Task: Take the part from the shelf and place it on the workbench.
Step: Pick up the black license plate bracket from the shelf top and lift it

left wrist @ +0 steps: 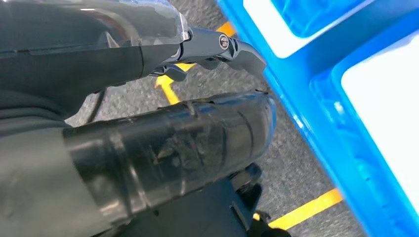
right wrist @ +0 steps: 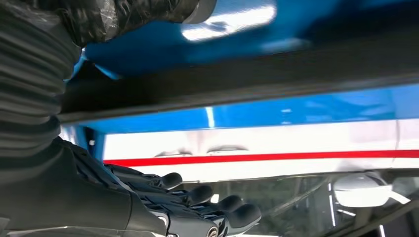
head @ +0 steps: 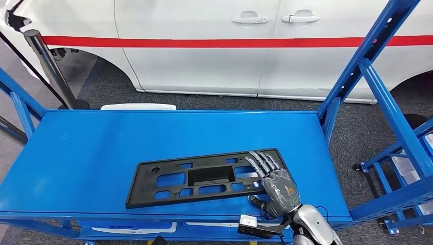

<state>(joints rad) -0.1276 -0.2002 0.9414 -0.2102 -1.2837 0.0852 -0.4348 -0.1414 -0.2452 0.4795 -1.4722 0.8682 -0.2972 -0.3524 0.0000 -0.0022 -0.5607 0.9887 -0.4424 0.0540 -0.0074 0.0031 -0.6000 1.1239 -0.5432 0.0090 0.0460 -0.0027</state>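
Your part, a flat black plastic panel with many rectangular cut-outs, lies on the blue table, toward its near right area, slightly skewed so its right end sits farther back than its left. Your right hand lies over the panel's right end with the fingers stretched out and slightly apart across the top of the part. The thumb sits by the panel's near right corner; you cannot tell whether it presses underneath or merely rests beside the edge. In the right wrist view the same hand shows dark fingertips lined up side by side, with the black edge of the panel close above them.

Around you, a blue shelf frame rises at the right of the table, its slanted upright standing close to the table's far right corner. A white car with a red stripe is parked just beyond the far edge. A dark post stands at the far left, on grey floor.

Your left hand hangs beside blue bins over grey floor marked with yellow lines; you cannot tell how its fingers are set.
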